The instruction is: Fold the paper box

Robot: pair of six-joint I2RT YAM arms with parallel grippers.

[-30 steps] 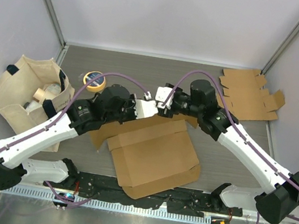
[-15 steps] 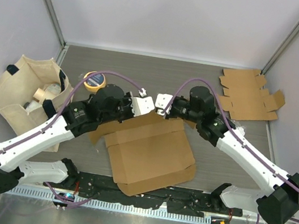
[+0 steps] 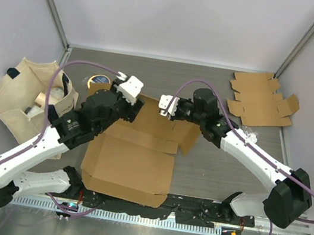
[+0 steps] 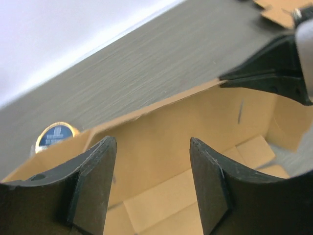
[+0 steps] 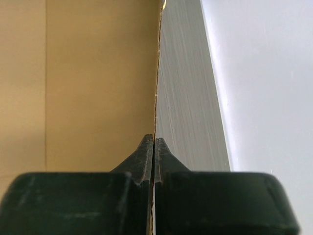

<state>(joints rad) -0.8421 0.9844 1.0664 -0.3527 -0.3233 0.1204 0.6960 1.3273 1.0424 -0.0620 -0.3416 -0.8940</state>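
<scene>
1. Centrally, the paper box (image 3: 131, 161) is seen lying on the desk (image 3: 227, 165), partly folded, with its far panel raised.
2. The right claw (image 5: 154, 142) is pinched together on the thin edge of that raised panel.
3. The left claw (image 4: 152, 147) is held with its fingers apart at the same panel's edge; nothing is gripped by it.
4. A tape roll (image 4: 56, 136) is seen just beyond the box, a cloth bag (image 3: 28, 96) at the left, and flat cardboard blanks (image 3: 262, 100) in the far right corner.
</scene>
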